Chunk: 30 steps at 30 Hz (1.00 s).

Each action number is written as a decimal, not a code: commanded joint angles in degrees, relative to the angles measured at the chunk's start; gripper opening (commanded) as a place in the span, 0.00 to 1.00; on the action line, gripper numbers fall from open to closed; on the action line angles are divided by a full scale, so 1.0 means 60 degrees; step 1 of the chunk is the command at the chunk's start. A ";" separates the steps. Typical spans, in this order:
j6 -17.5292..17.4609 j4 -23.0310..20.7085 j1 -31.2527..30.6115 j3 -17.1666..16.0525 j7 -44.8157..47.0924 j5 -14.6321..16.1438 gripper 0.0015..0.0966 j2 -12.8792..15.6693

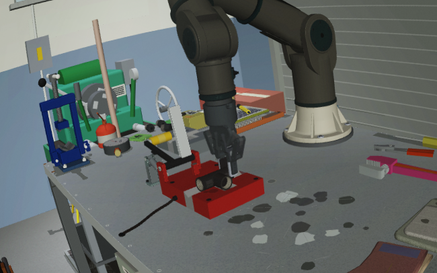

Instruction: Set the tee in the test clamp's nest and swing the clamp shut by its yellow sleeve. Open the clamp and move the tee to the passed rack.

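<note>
A dark tee fitting (214, 181) lies in the nest of the red test clamp (210, 188) near the middle of the bench. The clamp's black arm is swung up and back to the left, its yellow sleeve (160, 138) raised behind the base. My gripper (229, 169) reaches straight down over the tee's rear branch, and I grip the tee by it. A black cable (147, 217) runs from the clamp's front left corner toward the bench edge. I cannot make out the passed rack for certain.
The robot's pale base (317, 127) stands behind right of the clamp. A green machine (101, 98), a blue press (64, 135) and a white ribbed bar (181, 130) crowd the rear left. A pink tool (403, 168) and grey pad (430, 225) lie right; stains mark the bench front.
</note>
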 commanded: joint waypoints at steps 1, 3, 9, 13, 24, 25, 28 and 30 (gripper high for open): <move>-0.0016 -0.0008 -0.0005 -0.0002 0.0000 0.0005 0.30 0.0010; -0.0016 -0.0008 -0.0005 -0.0002 0.0000 0.0005 0.26 0.0010; -0.0016 -0.0008 -0.0005 -0.0002 0.0000 0.0005 0.13 0.0010; -0.0016 -0.0008 -0.0004 -0.0002 0.0001 0.0005 0.07 0.0010; 0.0102 -0.0041 0.0043 -0.0110 0.0174 -0.0212 0.07 -0.0126; 0.0114 -0.0045 0.0047 -0.0121 0.0191 -0.0234 0.07 -0.0140; 0.0136 -0.0051 0.0056 -0.0141 0.0223 -0.0274 0.07 -0.0165; 0.0139 -0.0052 0.0057 -0.0144 0.0227 -0.0280 0.07 -0.0169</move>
